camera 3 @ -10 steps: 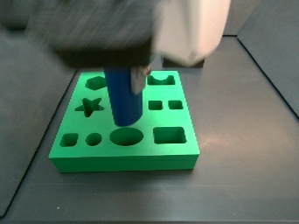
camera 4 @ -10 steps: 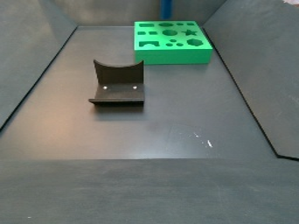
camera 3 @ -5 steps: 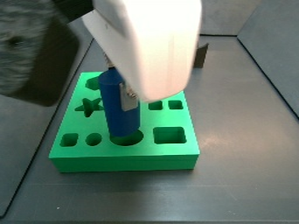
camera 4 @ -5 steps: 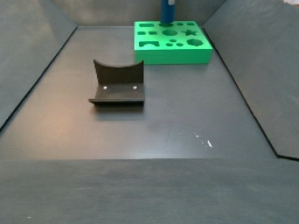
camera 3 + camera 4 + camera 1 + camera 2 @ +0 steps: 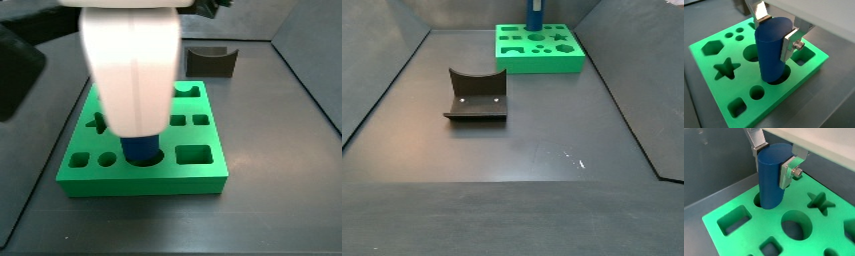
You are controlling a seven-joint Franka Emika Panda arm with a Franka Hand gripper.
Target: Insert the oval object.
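The oval object is a tall blue peg [image 5: 772, 50], and it stands upright. My gripper [image 5: 777, 28] is shut on its upper part, with one silver finger [image 5: 791, 43] on each side, as both wrist views show [image 5: 773, 175]. The peg's lower end is just over an oval hole of the green block [image 5: 711, 65] near one edge [image 5: 765, 203]. In a side view the arm's white body [image 5: 134, 70] hides most of the peg; only its lower end [image 5: 140, 151] shows just above the hole. In a side view the peg [image 5: 535, 12] rises from the block's far side [image 5: 540, 62].
The green block [image 5: 147, 178] has other holes: a star [image 5: 819, 202], a hexagon [image 5: 713, 47], rounds and squares [image 5: 195, 154]. The dark fixture [image 5: 476, 97] stands on the grey floor apart from the block and also shows behind it [image 5: 214, 60]. Walls enclose the floor.
The gripper has come down with the blue peg. The peg's lower end is now just above the oval hole, and the arm's white body has shifted across the side view, covering most of the peg.
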